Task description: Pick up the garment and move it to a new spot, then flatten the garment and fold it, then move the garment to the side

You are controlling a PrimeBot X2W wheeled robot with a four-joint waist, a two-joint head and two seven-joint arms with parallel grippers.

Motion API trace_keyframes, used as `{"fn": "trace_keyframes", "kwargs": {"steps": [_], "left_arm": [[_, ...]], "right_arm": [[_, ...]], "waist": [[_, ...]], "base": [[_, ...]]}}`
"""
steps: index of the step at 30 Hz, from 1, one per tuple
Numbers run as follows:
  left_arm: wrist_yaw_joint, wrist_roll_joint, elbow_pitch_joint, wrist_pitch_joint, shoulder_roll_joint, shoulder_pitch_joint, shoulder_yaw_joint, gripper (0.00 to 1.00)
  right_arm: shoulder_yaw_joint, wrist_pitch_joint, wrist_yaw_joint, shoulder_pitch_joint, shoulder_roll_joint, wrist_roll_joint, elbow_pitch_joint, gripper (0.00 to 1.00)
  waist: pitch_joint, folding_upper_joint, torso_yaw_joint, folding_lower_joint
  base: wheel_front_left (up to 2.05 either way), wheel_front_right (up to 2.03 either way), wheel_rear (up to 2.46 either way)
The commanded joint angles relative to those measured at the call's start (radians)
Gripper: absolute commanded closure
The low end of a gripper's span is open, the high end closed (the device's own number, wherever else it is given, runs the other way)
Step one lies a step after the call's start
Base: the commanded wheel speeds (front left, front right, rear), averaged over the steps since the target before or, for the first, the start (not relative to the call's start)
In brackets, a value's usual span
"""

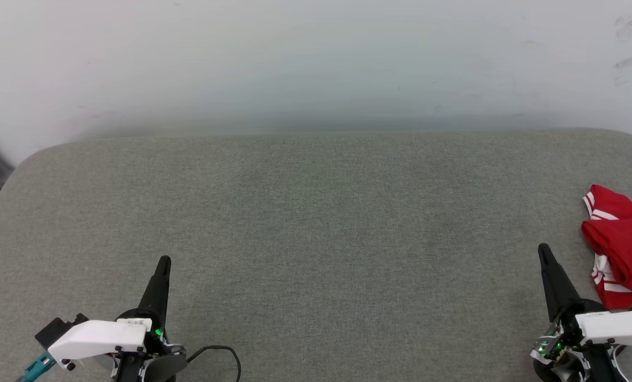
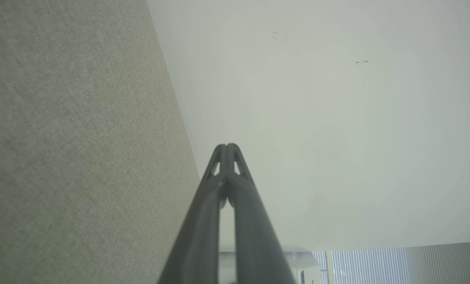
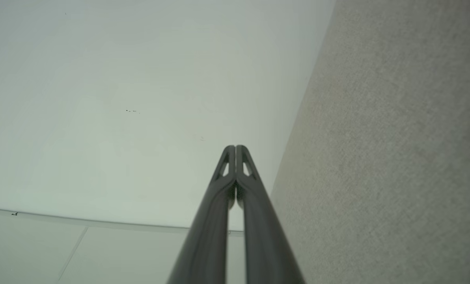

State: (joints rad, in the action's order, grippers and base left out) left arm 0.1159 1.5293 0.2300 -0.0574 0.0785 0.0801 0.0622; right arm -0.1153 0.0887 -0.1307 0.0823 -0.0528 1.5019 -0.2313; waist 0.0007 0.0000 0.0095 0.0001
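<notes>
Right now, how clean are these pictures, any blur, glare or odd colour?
Head view: soft even light, no glare; the garment is sharp but cut off by the right edge, a faint greenish band tints the wall. Left wrist view: the left gripper blurs toward the bottom edge. Right wrist view: the right gripper blurs likewise; the grey cloth surface is crisp.

Head view: high, looking down on grey table [image 1: 316,212]; wrist views: low, skimming table toward shared wall [image 1: 316,63].
</notes>
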Motion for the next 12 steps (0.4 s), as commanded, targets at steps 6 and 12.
{"fn": "trace_keyframes", "kwargs": {"steps": [6,12], "left_arm": [[0.012,0.058,0.008,-0.017,-0.003,0.024,0.010,1.00],[0.016,0.100,0.014,-0.028,-0.004,0.031,0.018,1.00]], "right_arm": [[0.001,0.015,0.000,0.026,0.004,0.060,-0.008,1.00],[0.002,0.025,0.000,0.032,0.004,0.100,-0.013,1.00]], "waist": [[0.001,0.0000,-0.004,-0.0001],[0.002,0.0000,-0.008,-0.0001]], "base": [[0.00,0.00,0.00],[0.00,0.00,0.00]]}}
